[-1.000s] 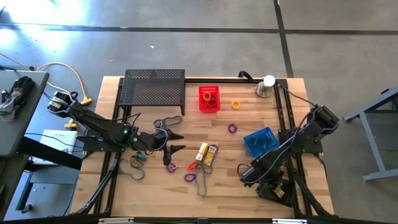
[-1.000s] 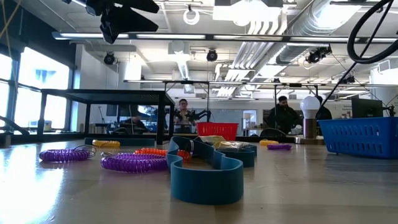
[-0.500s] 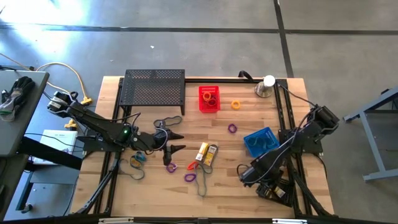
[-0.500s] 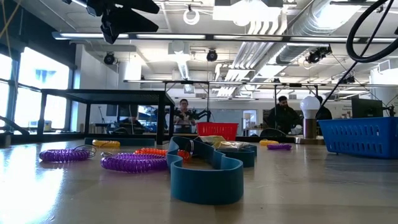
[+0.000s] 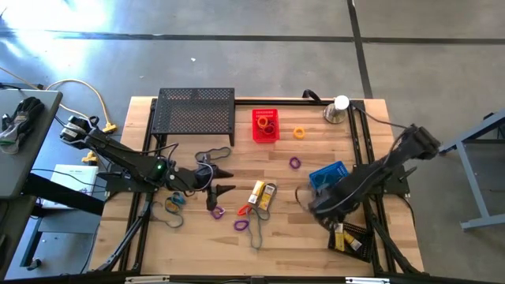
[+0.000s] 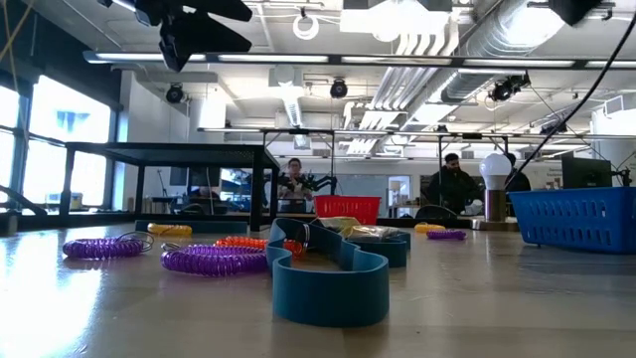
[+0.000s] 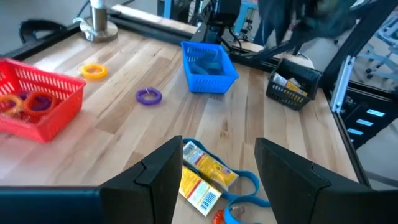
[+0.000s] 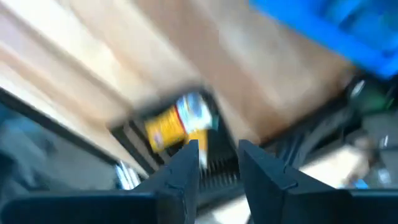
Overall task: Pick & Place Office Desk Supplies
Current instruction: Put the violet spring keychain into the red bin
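Observation:
My left gripper [image 5: 221,181] hangs open above the table's middle left, and in its wrist view its fingers [image 7: 163,175] frame two yellow-and-white boxes [image 5: 263,194] lying flat beside a blue band [image 7: 244,186]. Small purple and orange loops [image 5: 241,224] and thin dark bands [image 5: 207,155] lie around them. My right gripper [image 8: 214,163], blurred in the high view [image 5: 306,202], is open and points down above the near right. Below it two yellow boxes lie in a small black basket [image 5: 348,237].
A red basket [image 5: 265,125] with loops, a yellow loop [image 5: 299,132] and a purple loop [image 5: 294,162] lie toward the far side. A blue basket [image 5: 330,178] stands at the right, a black mesh shelf [image 5: 196,110] far left, and a silver dome with a white ball [image 5: 338,109] far right.
My right gripper has risen from over the small black basket at the near right and swung a little toward the table's middle, tipping more steeply down. The basket with the yellow boxes in it now shows uncovered. My left arm has kept still.

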Robot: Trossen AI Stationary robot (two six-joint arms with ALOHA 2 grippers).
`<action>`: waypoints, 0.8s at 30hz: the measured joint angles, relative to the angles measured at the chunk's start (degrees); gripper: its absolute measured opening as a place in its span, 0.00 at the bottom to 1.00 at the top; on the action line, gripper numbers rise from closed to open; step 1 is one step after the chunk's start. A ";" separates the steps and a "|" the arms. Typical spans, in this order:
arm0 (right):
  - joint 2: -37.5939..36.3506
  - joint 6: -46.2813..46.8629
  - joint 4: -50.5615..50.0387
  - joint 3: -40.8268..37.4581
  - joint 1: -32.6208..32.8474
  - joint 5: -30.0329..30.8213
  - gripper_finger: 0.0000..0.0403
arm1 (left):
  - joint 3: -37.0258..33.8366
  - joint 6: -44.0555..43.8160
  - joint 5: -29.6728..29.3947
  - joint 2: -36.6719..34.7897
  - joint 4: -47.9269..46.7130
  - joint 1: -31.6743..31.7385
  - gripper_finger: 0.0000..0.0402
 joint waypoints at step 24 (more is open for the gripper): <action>-4.39 -32.99 21.38 -1.56 -38.38 23.45 0.36 | 0.00 -12.48 -0.02 0.00 -2.01 1.88 0.48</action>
